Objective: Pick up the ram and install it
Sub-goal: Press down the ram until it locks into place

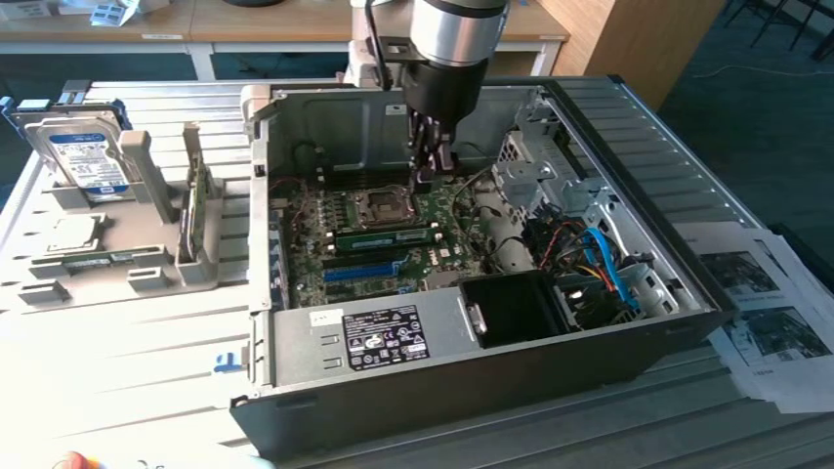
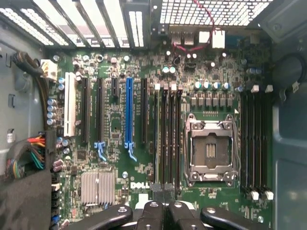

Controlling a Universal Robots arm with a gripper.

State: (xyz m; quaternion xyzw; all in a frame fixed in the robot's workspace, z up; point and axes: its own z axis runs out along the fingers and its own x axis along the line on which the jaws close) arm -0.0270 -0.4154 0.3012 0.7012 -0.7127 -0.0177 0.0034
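Exterior view: the gripper (image 1: 428, 178) hovered clenched and empty inside the open computer case (image 1: 587, 363). It was near one end of the ram (image 1: 385, 237), which stood in a motherboard slot beside the processor socket (image 1: 387, 203). Pressure on that end alone might leave the stick tilted and half-seated.

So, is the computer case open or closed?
Open. The computer case has no side panel on top, and the motherboard inside lies in plain sight.

The ram (image 1: 387, 237) stands upright on the motherboard (image 1: 307, 225).
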